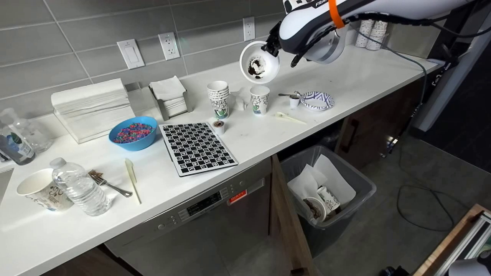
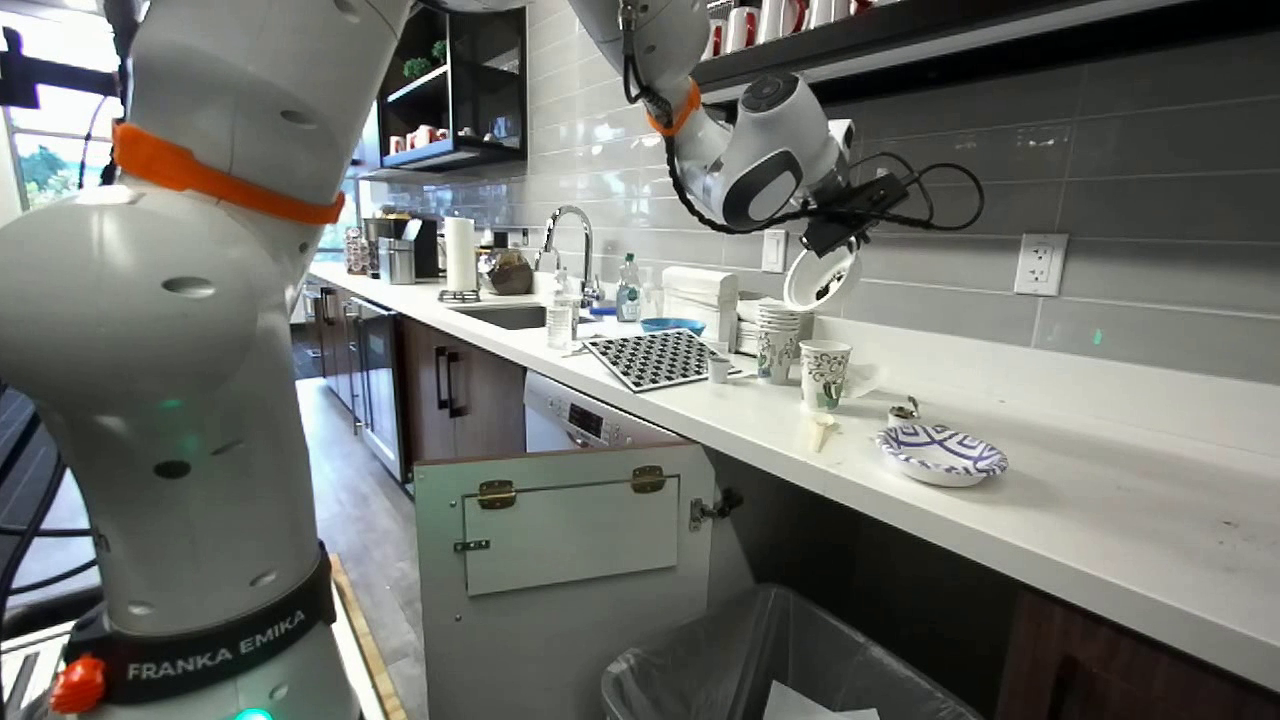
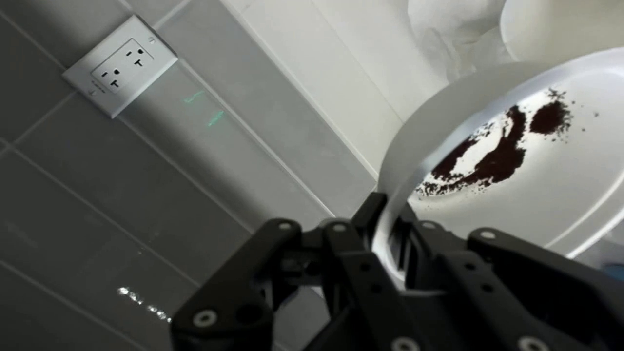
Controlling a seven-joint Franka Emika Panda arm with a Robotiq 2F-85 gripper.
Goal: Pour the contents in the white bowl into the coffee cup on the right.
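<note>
My gripper is shut on the rim of the white bowl and holds it in the air, strongly tilted. It also shows in an exterior view, gripper and bowl. In the wrist view the fingers pinch the bowl's wall, and dark brown powder lies inside. The coffee cup, white with a dark leaf pattern, stands upright on the counter below the bowl, apart from it. It also shows in an exterior view. Its inside is hidden there.
A stack of cups stands beside the coffee cup, with crumpled paper between. A patterned dish, small white cups and a plastic spoon lie near. A checkered board and blue bowl are farther along.
</note>
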